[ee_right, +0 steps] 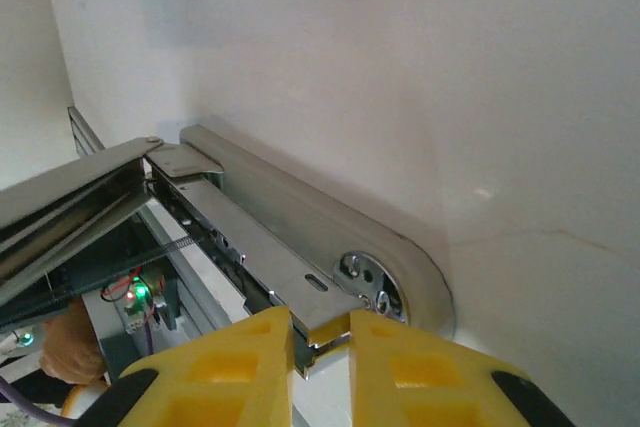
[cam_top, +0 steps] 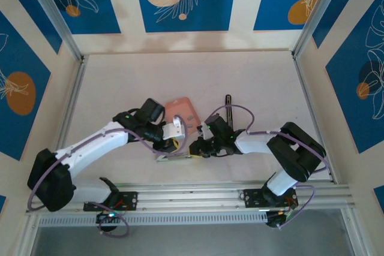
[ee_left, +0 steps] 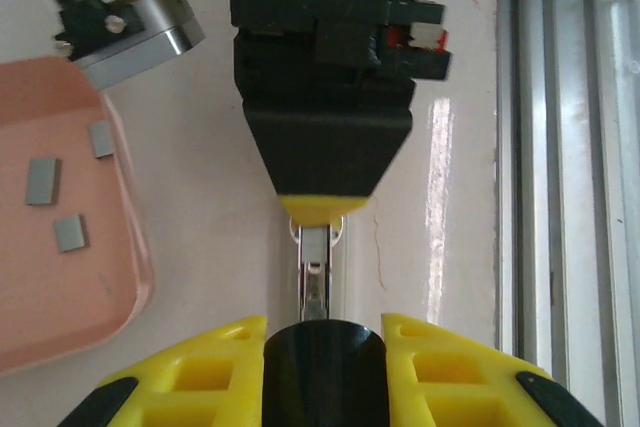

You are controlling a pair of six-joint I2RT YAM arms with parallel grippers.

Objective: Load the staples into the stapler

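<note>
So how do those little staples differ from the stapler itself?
The staples are tiny, flat, dark-grey strips; the stapler is long, slim and silver. The staples lie loose in the pink tray, untouched; the stapler sits on the table, hinged open, with the right pincer closed on its end. The staples are several separate pieces; the stapler is one jointed body. Both look like grey metal.

Shiny metal stapler, matt plastic tray
</note>
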